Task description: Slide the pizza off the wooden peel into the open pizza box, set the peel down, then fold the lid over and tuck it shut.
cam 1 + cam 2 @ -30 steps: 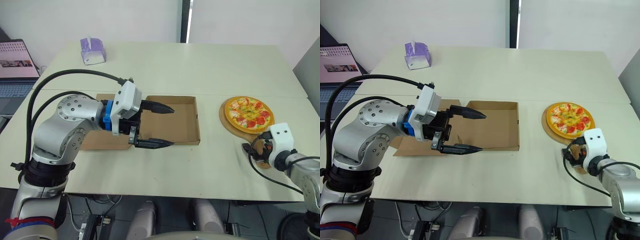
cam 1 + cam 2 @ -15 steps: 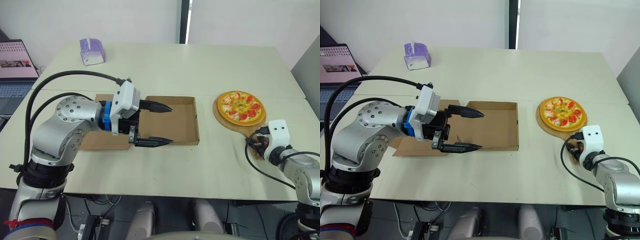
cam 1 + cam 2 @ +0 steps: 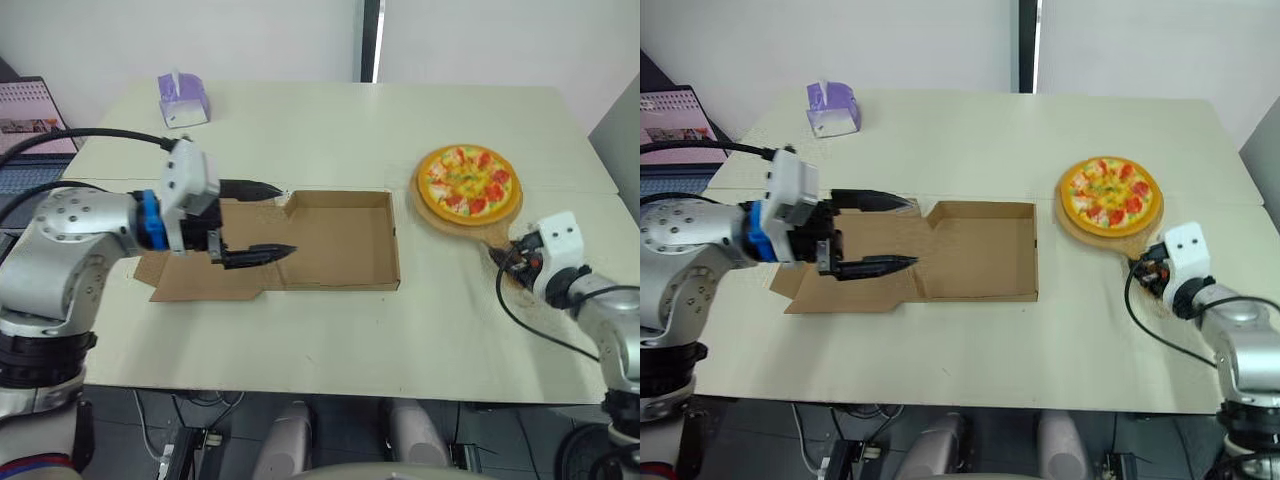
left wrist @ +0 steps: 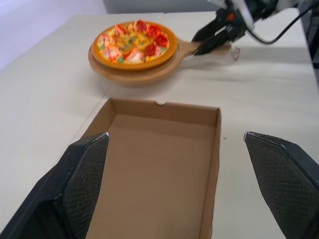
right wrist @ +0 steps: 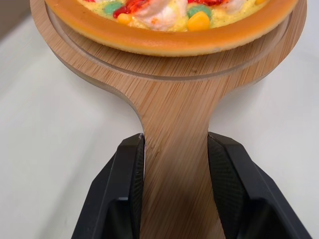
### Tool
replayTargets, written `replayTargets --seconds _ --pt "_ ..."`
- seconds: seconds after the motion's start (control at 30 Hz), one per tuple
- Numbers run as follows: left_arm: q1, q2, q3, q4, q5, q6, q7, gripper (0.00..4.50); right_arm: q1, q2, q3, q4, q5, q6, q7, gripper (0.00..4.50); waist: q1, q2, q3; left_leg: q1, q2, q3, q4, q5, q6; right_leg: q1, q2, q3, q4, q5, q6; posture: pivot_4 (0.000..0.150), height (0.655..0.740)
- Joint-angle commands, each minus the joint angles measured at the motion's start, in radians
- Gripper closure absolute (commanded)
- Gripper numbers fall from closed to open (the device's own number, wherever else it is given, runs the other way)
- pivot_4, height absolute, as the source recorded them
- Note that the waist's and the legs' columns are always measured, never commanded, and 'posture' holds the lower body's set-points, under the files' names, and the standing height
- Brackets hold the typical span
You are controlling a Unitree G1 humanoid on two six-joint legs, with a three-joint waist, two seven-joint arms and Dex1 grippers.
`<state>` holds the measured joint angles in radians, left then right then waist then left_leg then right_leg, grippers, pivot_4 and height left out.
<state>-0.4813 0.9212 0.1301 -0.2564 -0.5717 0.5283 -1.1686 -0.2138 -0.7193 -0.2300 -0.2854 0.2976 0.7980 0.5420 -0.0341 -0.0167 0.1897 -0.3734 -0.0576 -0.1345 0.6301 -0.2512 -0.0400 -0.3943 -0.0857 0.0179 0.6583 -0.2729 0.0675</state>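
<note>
— Where's the trouble likely to come from?

— The handle. The right gripper (image 5: 175, 144) has both black fingers clamped on the narrow neck of the round pale-wood peel (image 5: 169, 64). The round orange-crusted pizza with red and yellow toppings (image 3: 468, 178) sits right out on the disc. That's a lot of weight ahead of a small grip. I'd guess the peel could twist or dip, and the pizza would slide onto the cream table (image 3: 330, 130) short of the box.

— And the open brown cardboard pizza box (image 3: 340, 262)?

— Empty, and only just apart from the peel on the robot's left, with bare tabletop between them. Its right-hand wall stands up, so the peel's rim has to clear that. Clip it and I reckon the light cardboard just skates away.

— Nothing bracing it?

— No. The left gripper (image 3: 288, 220) hangs above the hinge end with its fingers spread wide, holding nothing. Its tips reach about as far as the tray's left end, so a pizza pushed too far across could meet them.

— The lid (image 3: 190, 282)?

— It's lying flat on the table, left of the tray. There's room to swing it over once that arm is clear.

— Space to park the peel?

— Plenty behind the box. There's just a small purple tissue box (image 3: 183, 98) at the far left corner. On the right the table edge is near the arm, so I wouldn't set it there.
</note>
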Motion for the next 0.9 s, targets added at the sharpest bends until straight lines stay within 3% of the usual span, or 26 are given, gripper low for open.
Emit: replayTargets --seconds 0.03,0.13,0.37,0.63,0.9 --pt "0.043 0.057 0.085 0.009 0.013 -0.036 -0.016 0.0 -0.12 -0.098 0.009 -0.007 0.044 -0.064 0.145 2.94 -0.002 0.0 0.0 -0.002 0.0 0.0 0.0 0.0 0.0 -0.002 0.0 0.0 0.0 0.0 0.0 0.15 0.74" --pt "0.095 0.096 0.125 0.006 0.01 -0.039 -0.027 0.0 -0.205 -0.175 0.081 0.043 0.047 -0.089 0.272 2.94 -0.001 0.0 0.0 -0.01 0.0 0.0 0.001 0.0 0.0 -0.011 0.0 0.0 0.003 0.001 -0.001 0.15 0.74" --pt "0.194 0.125 0.202 -0.054 -0.018 -0.022 -0.02 0.0 -0.422 -0.239 0.303 0.171 -0.068 -0.268 0.465 2.94 0.001 0.0 0.001 -0.011 0.002 0.001 0.001 0.0 0.0 -0.012 -0.002 0.0 0.001 0.001 -0.001 0.15 0.74" --pt "0.253 0.126 0.246 -0.108 -0.039 0.009 0.012 0.0 -0.564 -0.185 0.436 0.287 -0.219 -0.454 0.508 2.94 0.002 0.0 0.001 -0.012 0.002 0.0 0.001 0.0 0.0 -0.013 -0.002 -0.001 0.001 0.001 -0.001 0.15 0.74" --pt "0.268 0.126 0.257 -0.132 -0.051 0.028 0.024 0.0 -0.615 -0.138 0.453 0.366 -0.31 -0.543 0.496 2.94 0.002 0.0 0.001 -0.012 0.001 0.0 0.001 0.0 0.0 -0.013 -0.002 -0.001 0.002 0.001 -0.002 0.15 0.74"
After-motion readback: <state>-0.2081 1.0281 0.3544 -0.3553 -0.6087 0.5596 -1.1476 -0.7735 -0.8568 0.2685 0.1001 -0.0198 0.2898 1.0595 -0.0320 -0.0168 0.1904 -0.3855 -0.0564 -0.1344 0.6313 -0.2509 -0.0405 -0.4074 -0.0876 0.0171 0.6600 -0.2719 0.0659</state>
